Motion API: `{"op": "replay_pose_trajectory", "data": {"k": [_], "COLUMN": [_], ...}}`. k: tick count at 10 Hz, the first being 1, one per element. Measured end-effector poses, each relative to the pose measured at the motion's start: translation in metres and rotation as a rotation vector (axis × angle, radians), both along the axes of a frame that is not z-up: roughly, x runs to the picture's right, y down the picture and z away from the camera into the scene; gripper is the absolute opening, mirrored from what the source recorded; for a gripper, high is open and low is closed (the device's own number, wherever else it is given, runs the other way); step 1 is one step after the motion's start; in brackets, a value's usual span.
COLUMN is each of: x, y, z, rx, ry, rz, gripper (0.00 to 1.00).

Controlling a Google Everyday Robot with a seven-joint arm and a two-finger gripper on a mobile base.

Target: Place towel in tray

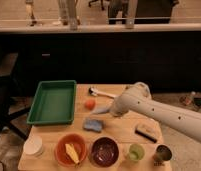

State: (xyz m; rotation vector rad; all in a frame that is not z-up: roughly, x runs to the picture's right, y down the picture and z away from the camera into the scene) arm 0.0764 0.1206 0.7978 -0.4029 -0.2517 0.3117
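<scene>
Your surface [125, 134] is a pale wooden top carrying everything; the white arm [166, 115] reaches across it from the right of the view; the tray [53, 102], green with a raised rim, lies at the far left corner, nothing visible inside it. At the arm's end, the tool [108, 108] hangs over the middle of the surface, clenched on what looks like the towel [98, 110], a pale grey-blue flap sticking out leftward from its tip; you see the towel right of the tray, outside its rim, and above the blue sponge [92, 124]. Along the near edge stand an orange bowl [60, 146] with a yellow piece, a dark bowl [104, 151], a white cup [33, 146], a green cup [136, 152] and a metal cup [163, 153]; a tan block [146, 131] lies under the arm; a white-handled brush [101, 92] lies behind the tool; a small orange-red ball [89, 103] sits just beside the towel's tip.
</scene>
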Motion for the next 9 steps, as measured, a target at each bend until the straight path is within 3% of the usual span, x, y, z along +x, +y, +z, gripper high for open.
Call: {"op": "replay_pose_trajectory", "data": {"k": [6,9], "x": [0.000,-0.016], "y": [0.001,-0.018], "z": [0.000,0.015], "rx": [-0.002,0.021], "ry": [0.002,-0.008], "rz": [-0.002,-0.075], "gripper": [0.00,0.00]}}
